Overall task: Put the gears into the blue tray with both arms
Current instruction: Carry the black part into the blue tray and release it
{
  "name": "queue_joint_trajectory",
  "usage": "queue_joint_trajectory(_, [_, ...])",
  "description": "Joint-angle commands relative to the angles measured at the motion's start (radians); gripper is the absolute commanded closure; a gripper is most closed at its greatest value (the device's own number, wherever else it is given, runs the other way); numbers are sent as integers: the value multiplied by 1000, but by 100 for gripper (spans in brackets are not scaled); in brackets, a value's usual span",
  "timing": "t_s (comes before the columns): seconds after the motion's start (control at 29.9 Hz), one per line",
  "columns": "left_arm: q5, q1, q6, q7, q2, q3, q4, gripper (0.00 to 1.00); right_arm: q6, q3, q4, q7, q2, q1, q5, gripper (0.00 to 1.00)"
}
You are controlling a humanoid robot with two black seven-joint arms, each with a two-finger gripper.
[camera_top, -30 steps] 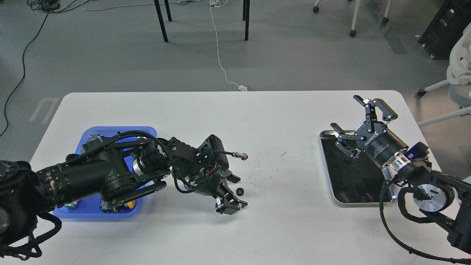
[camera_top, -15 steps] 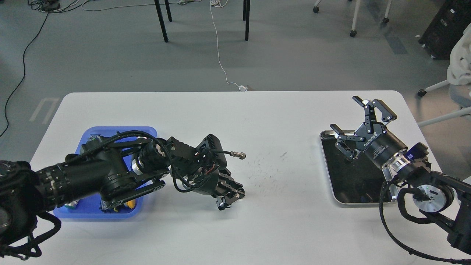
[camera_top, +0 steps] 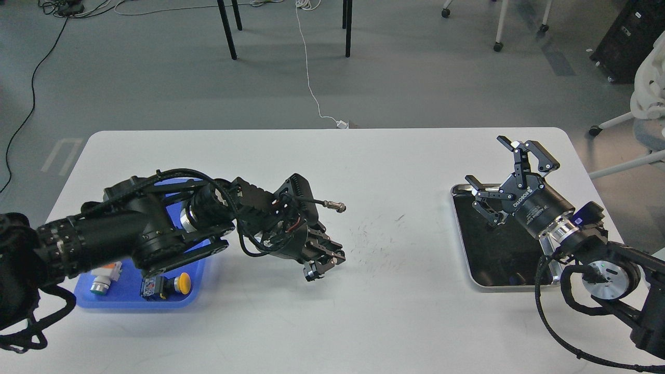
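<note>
Head view looks down on a white desk (camera_top: 332, 171) that fills most of the scene. Across its left half lies the left arm (camera_top: 130, 234), partly covering the blue tray (camera_top: 124, 301) near the desk's front left corner. The right arm (camera_top: 597, 259) comes in at the front right corner. Beside it, near the right edge, sits a steel tray (camera_top: 493, 280) with a dark inside. The right gripper (camera_top: 506, 166) hangs over the steel tray's far end, fingers spread wide, holding nothing. The left gripper (camera_top: 324, 262) sits just above the desk near the middle, fingers drawn together; no gear shows between them, so I cannot tell whether one is held. In the blue tray lie a yellow push-button (camera_top: 182, 283) and a green push-button (camera_top: 98, 285).
</note>
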State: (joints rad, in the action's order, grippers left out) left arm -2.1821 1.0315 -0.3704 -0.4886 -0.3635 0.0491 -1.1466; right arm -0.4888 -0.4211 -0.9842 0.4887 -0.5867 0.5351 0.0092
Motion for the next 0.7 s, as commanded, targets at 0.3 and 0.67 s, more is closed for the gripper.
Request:
queue_joint_trajectory(0.3, [0, -43, 33, 0, -557, -3, -191, 88, 0, 2, -5, 0, 13, 6, -5, 3])
queue_joint_trajectory(0.67, [0, -163, 44, 0, -669, 0, -180, 86, 0, 4, -7, 0, 16, 9, -8, 3])
